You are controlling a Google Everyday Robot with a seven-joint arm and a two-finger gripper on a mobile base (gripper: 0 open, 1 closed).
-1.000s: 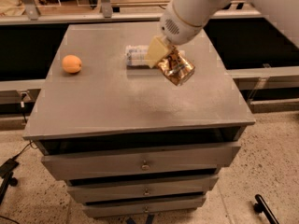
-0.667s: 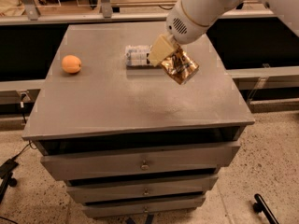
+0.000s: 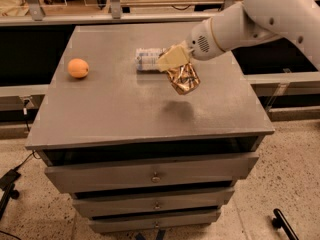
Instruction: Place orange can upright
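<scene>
The orange can (image 3: 184, 79) is shiny copper-orange and dented. My gripper (image 3: 175, 66) is shut on it and holds it tilted in the air above the middle-right of the grey cabinet top (image 3: 115, 109). Its shadow lies on the top just below it. The pale fingers (image 3: 171, 58) cover the can's upper end. The white arm comes in from the upper right.
A clear plastic bottle with a white label (image 3: 148, 59) lies on its side just behind and left of the can. A round orange fruit (image 3: 78, 68) sits at the left of the top. Drawers are below the top. Shelving stands behind.
The arm has dipped and swung so the can hangs slightly lower above the top, with its shadow now apart from it. The bottle and the fruit have not moved.
</scene>
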